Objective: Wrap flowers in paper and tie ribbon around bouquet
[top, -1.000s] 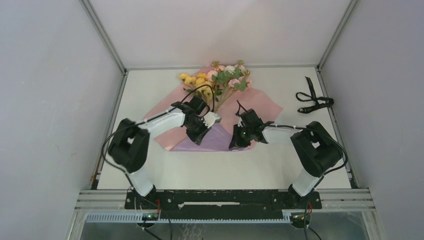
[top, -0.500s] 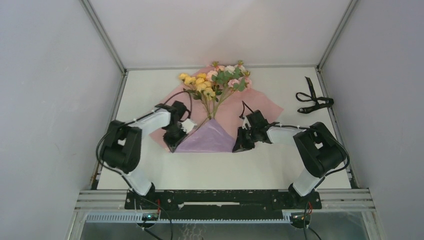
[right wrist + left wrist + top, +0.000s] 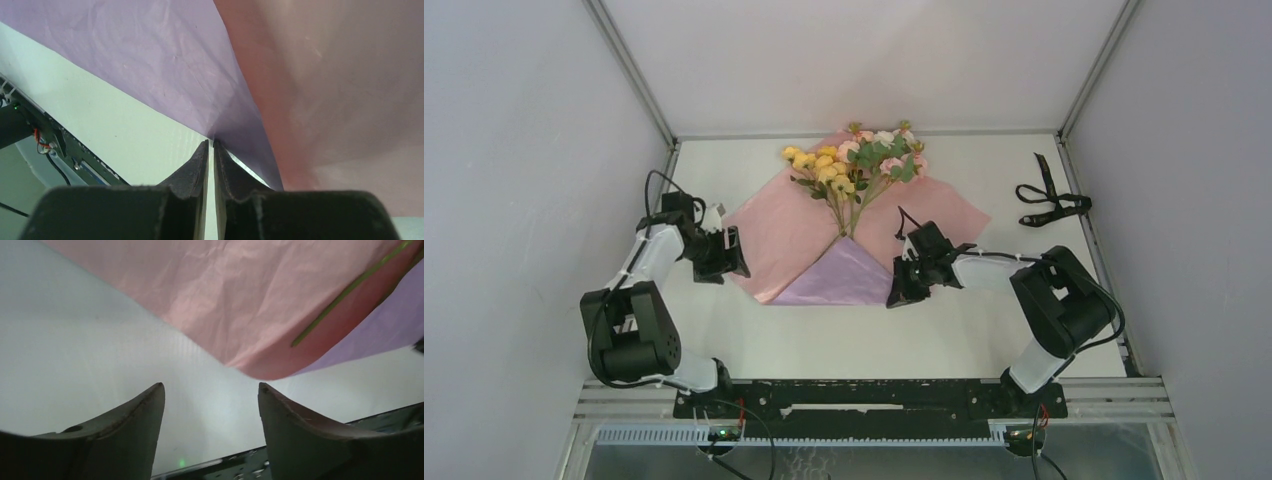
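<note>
The large thin pink-and-lilac paper sheet (image 3: pixel 774 225) lies on the bench (image 3: pixel 984 330) under the pink, yellow and white flower bunch (image 3: pixel 854 165), stems pointing nearward. The right claw (image 3: pixel 902 285) pinches the lilac flap's right corner. The left claw (image 3: pixel 732 258), apart and empty, sits just left of the sheet.

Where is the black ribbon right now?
In the top view, the ribbon lies on the table at its far right, right of the paper.
</note>
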